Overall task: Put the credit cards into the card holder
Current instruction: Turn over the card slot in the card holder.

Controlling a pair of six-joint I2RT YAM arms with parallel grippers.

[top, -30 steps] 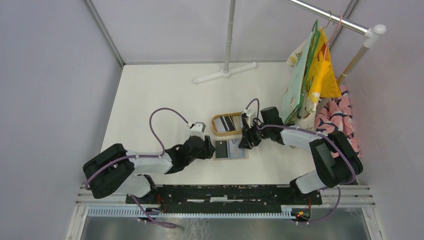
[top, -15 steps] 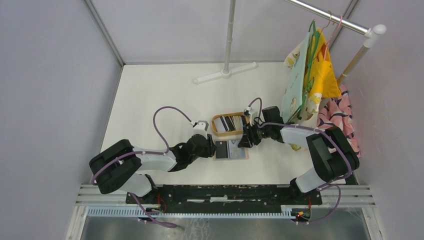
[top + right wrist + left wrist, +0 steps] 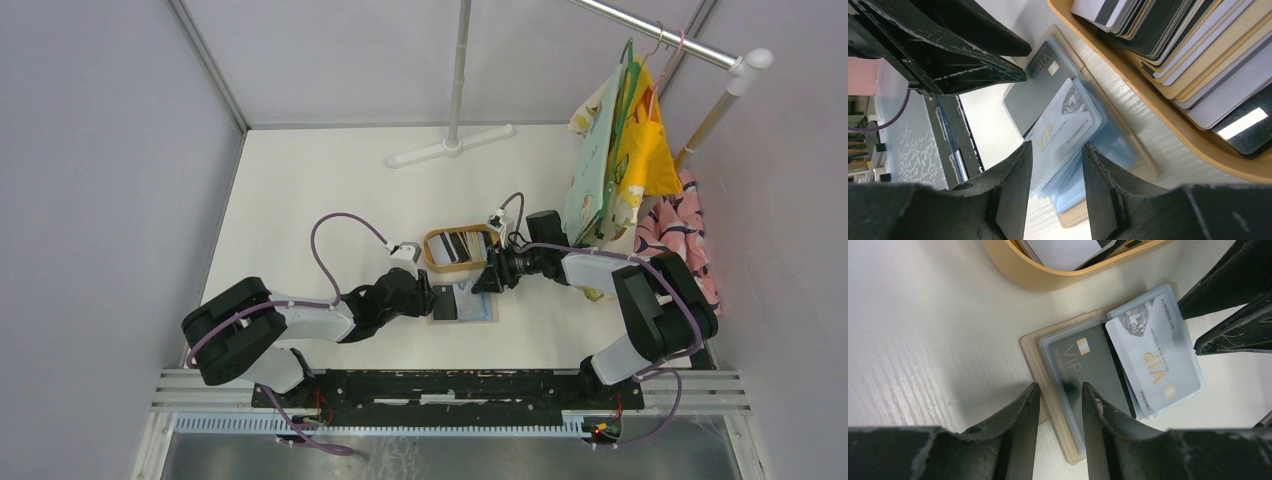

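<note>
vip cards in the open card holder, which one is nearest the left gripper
The dark grey VIP card, right at the tips of the left gripper. The pale silver card with gold lettering lies beyond it.

White counter, evenly lit. Pale lilac-grey walls L, R & back, metal frame posts in corners. White T-foot pole stand at back. Top R: clothes rail w/ yellow & teal garments, pink patterned cloth below. Metal rails along near edge.
</note>
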